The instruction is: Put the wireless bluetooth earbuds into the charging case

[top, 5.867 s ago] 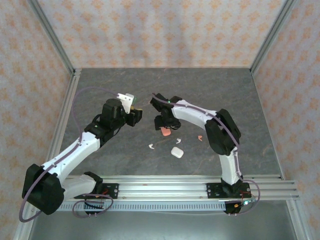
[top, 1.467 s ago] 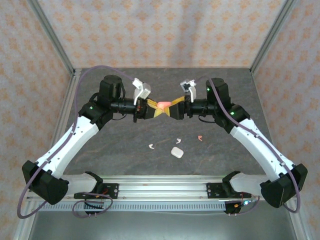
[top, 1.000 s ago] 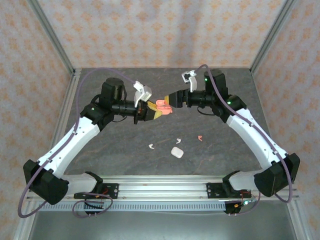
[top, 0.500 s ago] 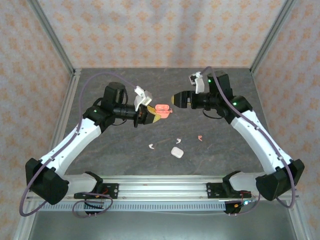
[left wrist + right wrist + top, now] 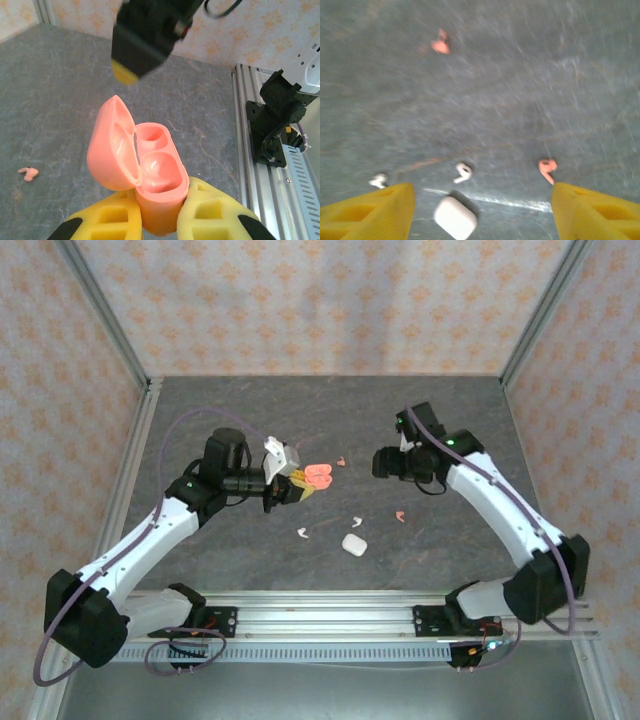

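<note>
My left gripper (image 5: 300, 485) is shut on the coral-pink charging case (image 5: 320, 476), held above the table. In the left wrist view the case (image 5: 159, 182) sits between the yellow fingers (image 5: 212, 212), its lid (image 5: 111, 147) swung open and both wells bare. My right gripper (image 5: 384, 462) hangs open and holds nothing, to the right of the case. On the table lie two pink earbuds (image 5: 341, 460) (image 5: 399, 516) and two white earbuds (image 5: 303, 533) (image 5: 355, 521). The right wrist view looks down past the open right gripper (image 5: 482, 195) on the pink earbuds (image 5: 440, 46) (image 5: 547, 169) and the white ones (image 5: 463, 171) (image 5: 378, 180).
A shut white case (image 5: 352, 544) lies on the grey table near the white earbuds, also seen as the white case (image 5: 455, 217) in the right wrist view. An aluminium rail (image 5: 330, 615) runs along the near edge, and patterned walls enclose the other sides.
My right gripper has let go of the pink case's lid, pulled back to the right and tipped down toward the table. The left gripper keeps the opened case and has risen slightly.
</note>
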You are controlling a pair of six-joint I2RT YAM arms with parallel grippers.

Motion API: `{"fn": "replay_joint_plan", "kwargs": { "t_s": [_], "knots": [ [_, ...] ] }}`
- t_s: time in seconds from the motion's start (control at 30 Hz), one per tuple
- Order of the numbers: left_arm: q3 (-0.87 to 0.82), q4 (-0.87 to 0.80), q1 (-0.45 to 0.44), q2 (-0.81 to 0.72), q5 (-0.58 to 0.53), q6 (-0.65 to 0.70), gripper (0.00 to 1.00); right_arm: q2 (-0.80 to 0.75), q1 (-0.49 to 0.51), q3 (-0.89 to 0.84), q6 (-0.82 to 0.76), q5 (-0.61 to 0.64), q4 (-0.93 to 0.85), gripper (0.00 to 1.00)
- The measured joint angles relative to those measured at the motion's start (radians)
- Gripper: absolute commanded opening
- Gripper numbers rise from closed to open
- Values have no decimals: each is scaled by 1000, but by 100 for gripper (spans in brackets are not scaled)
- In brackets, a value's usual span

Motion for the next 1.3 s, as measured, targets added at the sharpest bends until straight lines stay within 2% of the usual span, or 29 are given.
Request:
{"fn": "replay_joint_plan", "kwargs": {
  "t_s": [0.17, 0.47, 0.7, 1.0, 1.3],
  "knots": [
    [-25, 23, 0, 0, -15, 6, 0, 132, 0, -55, -5, 34, -29, 61],
    [-67, 45, -22, 0, -69, 7, 0, 303, -4, -65, -50, 53, -56, 60],
    [-102, 47, -43, -18, -106, 7, 0, 407, -66, -68, -92, 16, -55, 52],
    [-111, 49, -48, -55, -131, 7, 0, 463, -92, -69, -116, -30, -43, 48],
    [-111, 49, -53, -57, -141, 7, 0, 477, -101, -73, -120, -54, -33, 35]
  ]
}}
